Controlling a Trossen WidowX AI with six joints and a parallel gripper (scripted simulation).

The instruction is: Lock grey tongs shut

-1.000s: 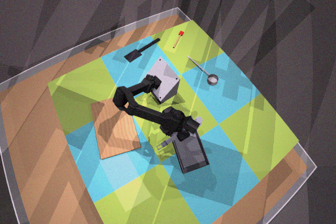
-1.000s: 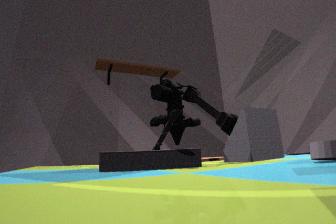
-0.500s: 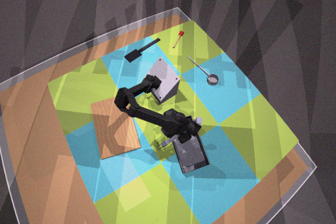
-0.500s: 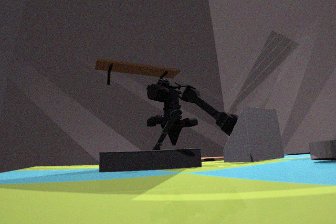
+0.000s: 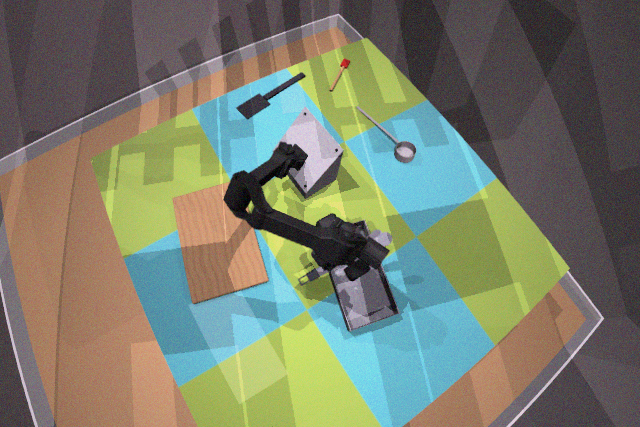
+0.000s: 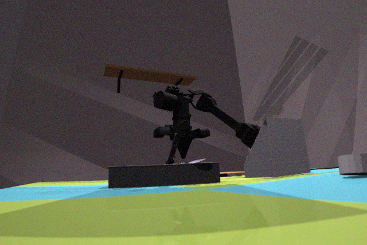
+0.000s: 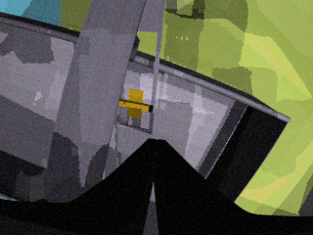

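The grey tongs lie across the roasting tin. One end sticks out past the tin's upper left in the top view. A broad grey arm and a thin frame with a yellow cross-shaped piece stand apart in the wrist view; whether they are locked cannot be seen. My gripper is shut, with nothing seen between its fingers. It points down at the tin's rim height, beside the tongs. The arm hides much of the tongs in the top view. The wooden board is bare.
A grey wedge-shaped block stands behind the arm. A black spatula, a red-tipped brush and a ladle-like strainer lie farther back. A wooden shelf shows behind the arm in the exterior view.
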